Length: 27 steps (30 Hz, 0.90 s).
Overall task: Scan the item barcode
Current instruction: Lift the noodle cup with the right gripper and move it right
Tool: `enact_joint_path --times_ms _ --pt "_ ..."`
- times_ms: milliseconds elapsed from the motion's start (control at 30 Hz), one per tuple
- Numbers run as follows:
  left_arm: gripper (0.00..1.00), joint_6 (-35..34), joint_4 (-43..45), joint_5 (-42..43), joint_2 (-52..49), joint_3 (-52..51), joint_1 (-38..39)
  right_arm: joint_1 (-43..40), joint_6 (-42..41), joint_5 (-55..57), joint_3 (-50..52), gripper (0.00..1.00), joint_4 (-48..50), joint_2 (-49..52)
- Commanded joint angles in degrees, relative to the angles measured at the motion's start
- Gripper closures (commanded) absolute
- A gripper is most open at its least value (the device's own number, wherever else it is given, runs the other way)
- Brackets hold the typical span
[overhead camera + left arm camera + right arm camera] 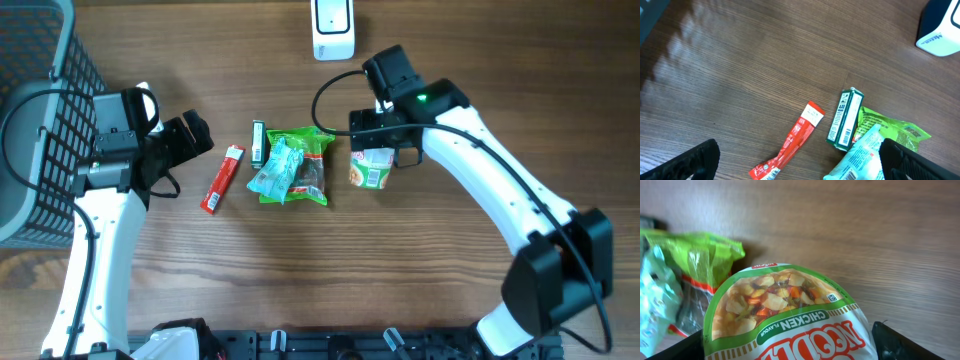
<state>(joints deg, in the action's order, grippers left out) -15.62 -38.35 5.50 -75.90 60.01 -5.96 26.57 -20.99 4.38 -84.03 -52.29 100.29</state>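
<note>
Green-rimmed paper noodle cup [372, 172] sits on the wooden table [300, 270], clamped by the right end effector [374, 160]. Only the right wrist view shows its chicken-flavour lid. Left end effector [190, 138] is spread wide apart.

A mock shop checkout — white barcode scanner [333, 28], grey wire basket [40, 120], and packaged groceries such as a noodle cup [372, 168] and snack bags [295, 165] on a wooden table [400, 280].

The brown wooden table [300, 280] holds a red stick sachet [222, 180], green carton [257, 143], green plastic bag [312, 148], noodle cup [371, 170] (all mid-table) and a white scanner [333, 30] at its far edge.
</note>
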Motion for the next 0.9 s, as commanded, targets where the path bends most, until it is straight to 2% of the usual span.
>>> enact_joint_path --times_ms 0,200,367,533,633,867 --pt "0.0 0.1 0.2 0.5 0.1 0.7 0.1 -0.2 -3.6 6.3 -0.4 0.11 0.4 -7.3" --pt "0.0 0.1 0.2 0.5 0.1 0.7 0.1 -0.1 -5.6 8.4 0.8 0.11 -0.7 -16.1" --pt "0.0 0.1 0.2 0.5 0.1 0.7 0.1 2.1 -9.1 16.4 7.8 0.1 3.0 -21.8" --pt "0.0 0.1 0.2 0.5 0.1 0.7 0.1 8.3 -12.3 27.5 20.1 0.09 14.1 -22.8" --pt "0.0 0.1 0.2 0.5 0.1 0.7 0.1 11.3 -12.4 32.9 28.4 0.07 24.9 -22.8" --pt "0.0 0.1 0.2 0.5 0.1 0.7 0.1 12.5 -9.6 37.4 41.5 0.04 46.7 -21.8"
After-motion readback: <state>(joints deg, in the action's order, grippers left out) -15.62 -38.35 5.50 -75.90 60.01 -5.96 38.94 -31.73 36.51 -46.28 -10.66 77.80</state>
